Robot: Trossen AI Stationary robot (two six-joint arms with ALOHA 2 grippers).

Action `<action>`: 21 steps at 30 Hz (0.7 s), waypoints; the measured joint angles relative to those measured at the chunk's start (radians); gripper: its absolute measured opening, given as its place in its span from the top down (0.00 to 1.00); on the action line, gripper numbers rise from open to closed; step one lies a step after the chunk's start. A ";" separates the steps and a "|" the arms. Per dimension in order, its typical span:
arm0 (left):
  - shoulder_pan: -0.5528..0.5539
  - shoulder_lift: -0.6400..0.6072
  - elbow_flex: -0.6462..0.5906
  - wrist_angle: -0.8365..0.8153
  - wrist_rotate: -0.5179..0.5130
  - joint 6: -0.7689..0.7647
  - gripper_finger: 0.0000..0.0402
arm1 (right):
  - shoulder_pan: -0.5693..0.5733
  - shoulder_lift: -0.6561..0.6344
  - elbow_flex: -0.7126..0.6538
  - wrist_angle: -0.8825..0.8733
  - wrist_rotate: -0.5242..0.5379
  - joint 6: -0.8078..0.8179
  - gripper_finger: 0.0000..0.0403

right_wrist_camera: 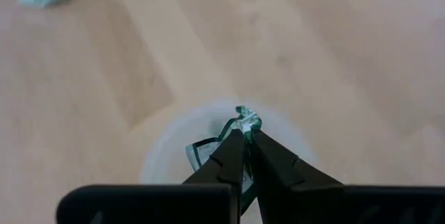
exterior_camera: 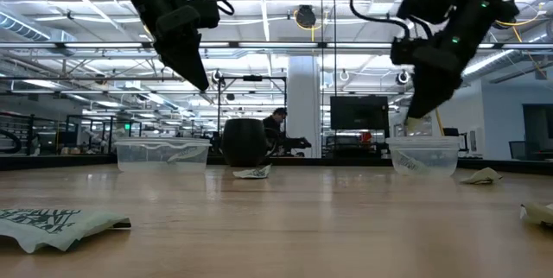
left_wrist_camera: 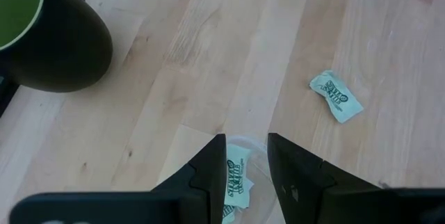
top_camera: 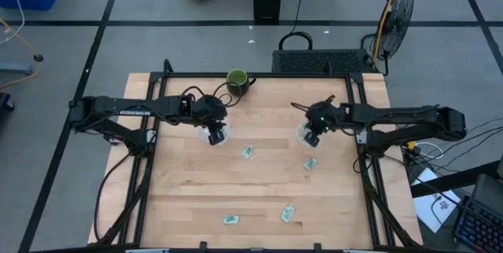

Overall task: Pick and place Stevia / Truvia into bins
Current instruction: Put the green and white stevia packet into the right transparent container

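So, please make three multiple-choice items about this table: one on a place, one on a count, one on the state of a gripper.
1. Where is the dark green mug?
A. at the table's far edge
B. at the near edge
C. inside a bin

2. How many sachets lie loose on the table in the high view?
A. one
B. four
C. nine

3. What is the right gripper doing?
A. hanging open
B. pinching a sachet above the round cup
C. gripping the mug

Answers: 1 A, it stands at the far edge between the arms. 2 B, four lie on the wood. 3 B, its fingers are closed on the sachet over the cup.
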State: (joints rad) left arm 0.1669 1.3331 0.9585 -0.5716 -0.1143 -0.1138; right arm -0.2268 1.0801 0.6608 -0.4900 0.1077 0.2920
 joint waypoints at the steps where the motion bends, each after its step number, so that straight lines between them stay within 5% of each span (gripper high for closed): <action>1: 0.000 0.000 0.000 0.000 0.000 0.000 0.72 | 0.000 -0.007 -0.018 -0.002 -0.030 0.000 0.97; 14: 0.000 0.000 0.000 0.001 0.000 0.001 0.72 | -0.007 -0.004 -0.105 0.047 -0.055 0.008 0.96; 21: 0.000 0.000 0.000 0.001 0.000 0.001 0.72 | -0.007 -0.004 -0.105 0.089 -0.053 0.029 0.86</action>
State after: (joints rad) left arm 0.1669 1.3331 0.9585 -0.5706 -0.1143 -0.1131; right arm -0.2340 1.0763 0.5560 -0.4011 0.0547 0.3208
